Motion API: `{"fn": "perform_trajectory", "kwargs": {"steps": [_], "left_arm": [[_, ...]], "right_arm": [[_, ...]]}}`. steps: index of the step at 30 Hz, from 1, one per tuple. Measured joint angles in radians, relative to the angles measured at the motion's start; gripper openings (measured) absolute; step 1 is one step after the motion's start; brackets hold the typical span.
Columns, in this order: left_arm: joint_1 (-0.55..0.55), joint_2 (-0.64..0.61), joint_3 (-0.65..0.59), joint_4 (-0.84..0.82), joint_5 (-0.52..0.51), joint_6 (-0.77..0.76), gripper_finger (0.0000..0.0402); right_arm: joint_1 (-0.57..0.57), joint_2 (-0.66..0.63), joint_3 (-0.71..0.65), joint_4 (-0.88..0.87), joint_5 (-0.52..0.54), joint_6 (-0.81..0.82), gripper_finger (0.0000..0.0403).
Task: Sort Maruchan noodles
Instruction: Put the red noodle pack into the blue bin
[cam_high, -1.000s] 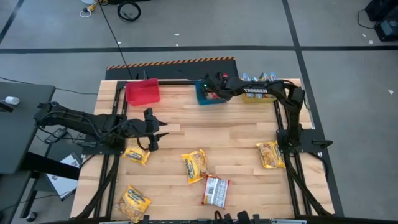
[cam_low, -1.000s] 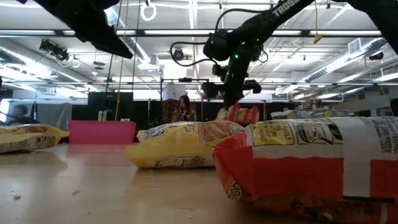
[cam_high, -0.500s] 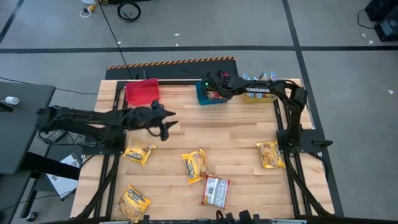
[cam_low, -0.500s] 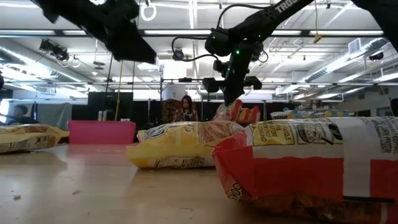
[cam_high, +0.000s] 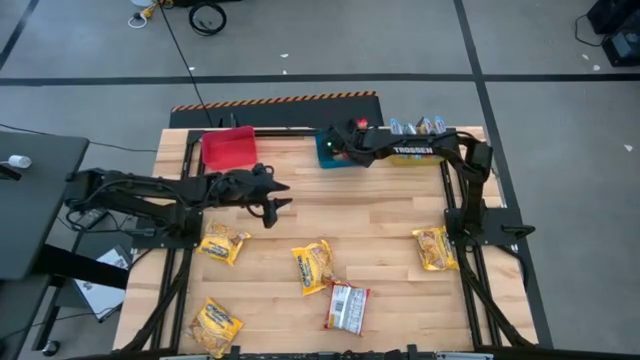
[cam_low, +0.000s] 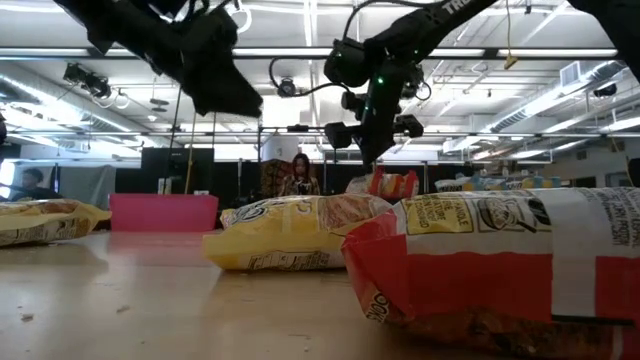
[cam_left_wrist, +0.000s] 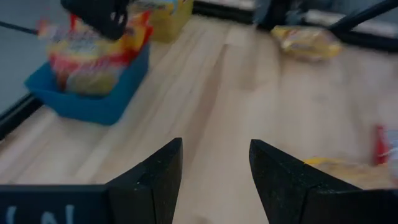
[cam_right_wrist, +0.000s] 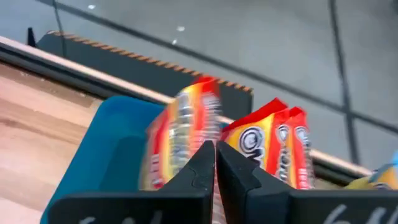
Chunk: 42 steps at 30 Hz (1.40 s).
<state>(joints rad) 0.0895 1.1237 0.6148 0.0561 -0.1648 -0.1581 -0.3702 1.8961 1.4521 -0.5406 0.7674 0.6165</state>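
Several yellow Maruchan packets lie flat on the wooden table: one in the middle, one at the right, two at the left. A red packet lies near the front edge. Two red packets stand on edge in the blue bin; one of them is blurred. My right gripper hangs shut just above them, with nothing seen between its fingers. My left gripper hovers open and empty over the table's left middle, pointing toward the table's right side.
A red bin stands at the far left. A yellow bin with pale blue-silver packets stands at the far right, beside the blue bin. Bare wood lies between the bins and the loose packets. Arm frames run along both side edges.
My left gripper has swung from over the left packets toward the table's right and far side. It has rolled a little and stayed open. My right gripper has kept its place over the blue bin.
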Motion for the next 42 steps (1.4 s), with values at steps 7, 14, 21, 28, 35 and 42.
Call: {"fn": "perform_trajectory", "kwargs": {"steps": [7, 14, 21, 28, 35, 42], "left_arm": [[-0.059, -0.122, 0.000, -0.054, 0.017, -0.015, 0.0189], [-0.242, -0.170, -0.100, 0.204, 0.008, -0.105, 0.0189], [-0.446, -0.168, -0.296, 0.432, -0.014, -0.041, 0.0189], [-0.564, -0.168, -0.340, 0.477, -0.047, -0.055, 0.0189], [-0.608, -0.168, -0.305, 0.482, -0.049, -0.042, 0.0189], [-0.636, -0.168, -0.300, 0.460, -0.049, -0.042, 0.0189]], "right_arm": [[0.098, -0.075, -0.001, -0.013, 0.067, -0.165, 0.0043], [0.445, -0.154, -0.058, -0.027, -0.113, -0.403, 0.0083], [0.815, -0.116, -0.189, 0.110, -0.440, -0.461, 0.0083], [0.934, 0.034, -0.094, 0.091, -0.497, -0.465, 0.0115], [0.885, 0.187, 0.167, -0.125, -0.672, -0.513, 0.0175], [0.922, 0.276, 0.352, -0.479, -0.723, -0.659, 0.0212]]}}
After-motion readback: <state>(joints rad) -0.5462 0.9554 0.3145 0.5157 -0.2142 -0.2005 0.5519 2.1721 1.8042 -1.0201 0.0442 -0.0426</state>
